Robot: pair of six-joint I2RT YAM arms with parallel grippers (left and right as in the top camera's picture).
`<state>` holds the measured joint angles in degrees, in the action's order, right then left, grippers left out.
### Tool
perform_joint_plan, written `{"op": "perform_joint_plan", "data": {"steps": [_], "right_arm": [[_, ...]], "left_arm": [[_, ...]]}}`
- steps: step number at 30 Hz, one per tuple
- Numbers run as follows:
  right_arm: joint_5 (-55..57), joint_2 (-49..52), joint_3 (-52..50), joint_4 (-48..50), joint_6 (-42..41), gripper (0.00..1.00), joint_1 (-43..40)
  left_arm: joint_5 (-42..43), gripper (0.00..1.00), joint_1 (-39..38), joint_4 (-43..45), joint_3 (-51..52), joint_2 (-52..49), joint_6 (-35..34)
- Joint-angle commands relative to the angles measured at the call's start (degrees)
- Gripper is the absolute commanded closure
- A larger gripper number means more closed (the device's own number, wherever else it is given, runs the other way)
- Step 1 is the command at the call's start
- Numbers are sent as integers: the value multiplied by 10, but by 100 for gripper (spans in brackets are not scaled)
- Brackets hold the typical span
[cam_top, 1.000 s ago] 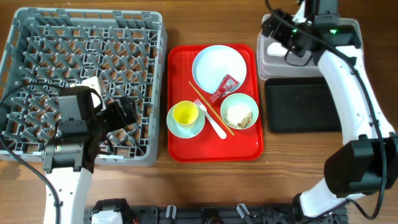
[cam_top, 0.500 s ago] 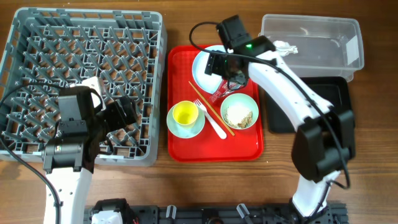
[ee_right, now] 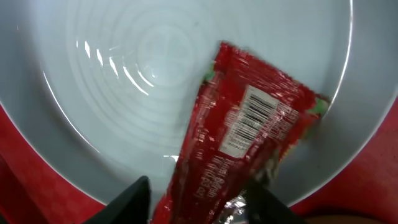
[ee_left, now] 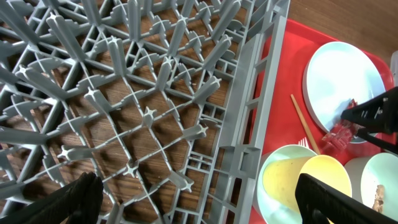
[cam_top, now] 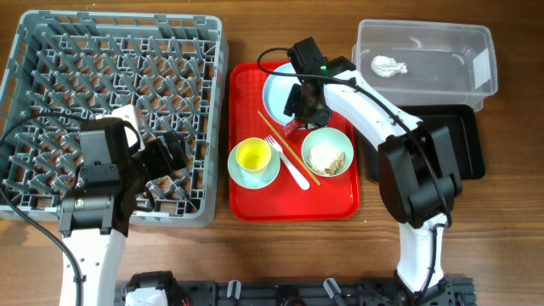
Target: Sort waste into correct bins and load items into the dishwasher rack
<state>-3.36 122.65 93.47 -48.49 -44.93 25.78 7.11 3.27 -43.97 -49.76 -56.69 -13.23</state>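
The red sauce packet lies on the pale plate, reaching over its rim. My right gripper is low over it and still open: the packet's near end sits between the fingers, with a thin gap on the left side. In the overhead view the right gripper hides most of the packet. The crumpled paper wad lies in the clear tub. My left gripper hangs wide open and holds nothing, over the front right part of the dishwasher rack.
On the red tray stand a green bowl with rice crumbs, a yellow cup in a blue saucer, a white fork and chopsticks. The black tray lies in front of the tub.
My right arm swung from the clear tub to the plate and came down on the sauce packet, its jaws narrowing. The paper wad now lies in the tub. The left arm stayed still.
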Motion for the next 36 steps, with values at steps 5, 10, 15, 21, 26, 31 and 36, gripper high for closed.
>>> {"op": "perform_joint_plan", "data": {"steps": [5,10,15,21,26,31,36], "right_arm": [[10,12,-3,-11,-3,60,3],[10,13,-3,-11,-5,56,3],[10,17,-3,-11,-7,56,3],[11,18,-3,-11,-7,56,3],[11,18,-6,-11,-7,62,3],[10,18,-21,-7,-12,75,3],[4,17,-18,-4,-15,96,2]], "left_arm": [[1,0,-4,-1,-12,1,-7],[1,0,-4,-1,-12,1,-7],[1,0,-4,-1,-12,1,-7],[1,0,-4,-1,-12,1,-7],[1,0,-4,-1,-12,1,-7],[1,0,-4,-1,-12,1,-7],[1,0,-4,-1,-12,1,-7]]}}
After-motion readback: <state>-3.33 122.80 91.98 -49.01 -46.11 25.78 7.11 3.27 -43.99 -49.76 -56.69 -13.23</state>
